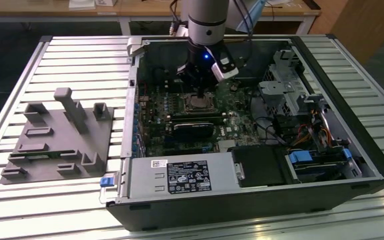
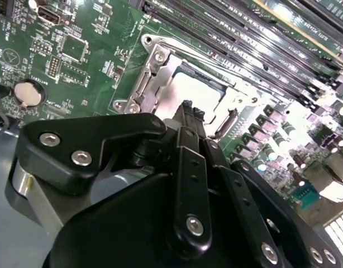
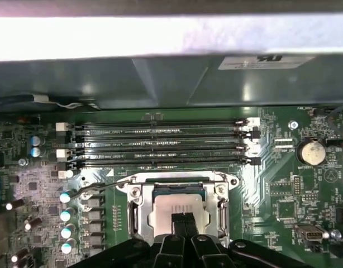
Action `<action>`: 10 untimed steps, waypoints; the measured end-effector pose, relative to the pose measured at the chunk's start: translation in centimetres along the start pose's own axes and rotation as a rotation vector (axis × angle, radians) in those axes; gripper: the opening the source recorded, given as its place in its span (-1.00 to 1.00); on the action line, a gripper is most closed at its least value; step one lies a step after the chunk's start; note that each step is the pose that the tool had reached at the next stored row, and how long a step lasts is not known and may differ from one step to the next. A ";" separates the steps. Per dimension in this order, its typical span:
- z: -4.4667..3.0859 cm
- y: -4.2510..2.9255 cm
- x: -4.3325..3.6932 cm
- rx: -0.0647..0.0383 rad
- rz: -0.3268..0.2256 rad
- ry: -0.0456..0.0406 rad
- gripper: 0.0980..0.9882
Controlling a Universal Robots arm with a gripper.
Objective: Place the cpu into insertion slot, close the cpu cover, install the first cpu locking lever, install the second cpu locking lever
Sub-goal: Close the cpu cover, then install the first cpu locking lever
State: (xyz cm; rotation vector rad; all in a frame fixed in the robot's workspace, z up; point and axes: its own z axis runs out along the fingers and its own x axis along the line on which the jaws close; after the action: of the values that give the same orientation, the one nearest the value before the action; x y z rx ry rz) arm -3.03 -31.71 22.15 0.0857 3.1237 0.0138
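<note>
I see my black gripper (image 3: pixel 182 216) pressed together, the pale silver square cpu (image 3: pixel 160 215) directly beneath it, seated in the metal-rimmed square insertion slot (image 3: pixel 135 192).

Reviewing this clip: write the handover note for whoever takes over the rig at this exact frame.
Tool: shut, tips low over the cpu.
The cpu sits in the insertion slot; the cpu cover looks folded down around it.
Done: placement and, apparently, the cover.
Left: both locking levers. One wire lever sticks out beside the slot, seemingly unlatched.
</note>
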 end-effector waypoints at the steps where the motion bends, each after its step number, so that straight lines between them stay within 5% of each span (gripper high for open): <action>1: -0.21 0.00 0.00 0.000 0.000 -0.0001 -0.98; 6: -1.13 0.01 -0.02 0.000 0.000 -0.0002 -0.98; 10: -1.15 0.01 -0.02 0.000 0.000 -0.0005 -0.98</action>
State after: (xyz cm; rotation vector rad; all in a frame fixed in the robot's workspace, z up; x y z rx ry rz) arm -3.03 -31.71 23.30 0.0857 3.1232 0.0139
